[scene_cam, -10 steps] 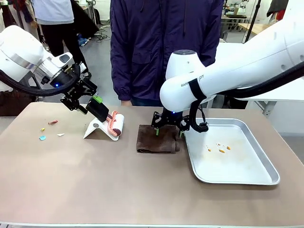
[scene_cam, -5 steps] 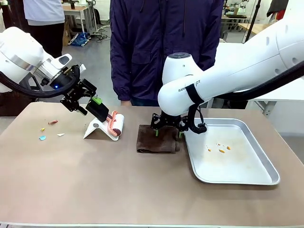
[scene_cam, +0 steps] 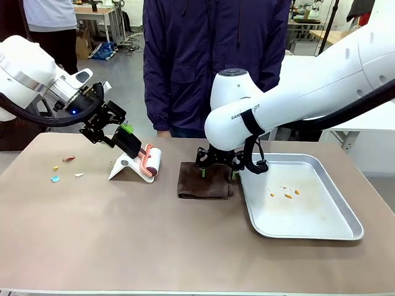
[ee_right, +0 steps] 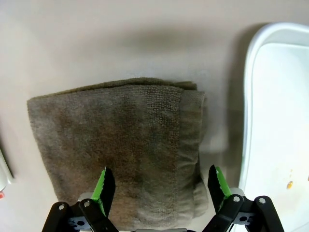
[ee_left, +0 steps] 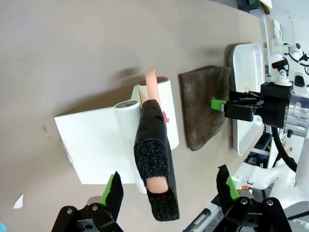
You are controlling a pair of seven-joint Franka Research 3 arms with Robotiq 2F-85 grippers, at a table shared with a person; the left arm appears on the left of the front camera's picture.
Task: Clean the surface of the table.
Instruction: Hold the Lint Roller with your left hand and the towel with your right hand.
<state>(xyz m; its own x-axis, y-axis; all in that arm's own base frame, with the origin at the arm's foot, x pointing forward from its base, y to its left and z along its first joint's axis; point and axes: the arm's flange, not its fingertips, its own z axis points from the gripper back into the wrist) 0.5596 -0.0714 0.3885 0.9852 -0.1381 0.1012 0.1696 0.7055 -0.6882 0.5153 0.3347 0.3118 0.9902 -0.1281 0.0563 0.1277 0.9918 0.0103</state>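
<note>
The table (scene_cam: 154, 246) spreads across the front view, with paper scraps (scene_cam: 55, 179) toward its 10 o'clock and a metal tray (scene_cam: 308, 216) at 3 o'clock. The left gripper (ee_left: 169, 186) has its jaws wide on either side of the black handle (ee_left: 154, 159) of the lint roller (scene_cam: 150, 161), pads clear of it; the roller sits in a white stand (ee_left: 91, 140). The right gripper (ee_right: 160, 186) hangs low over the folded brown cloth (ee_right: 116, 145), jaws equally wide, holding nothing. Done well, I judge, each closes squarely before lifting (handle centred between the pads, cloth pinched through its whole fold), and the roller comes out along its cradle so the stand stays put
</note>
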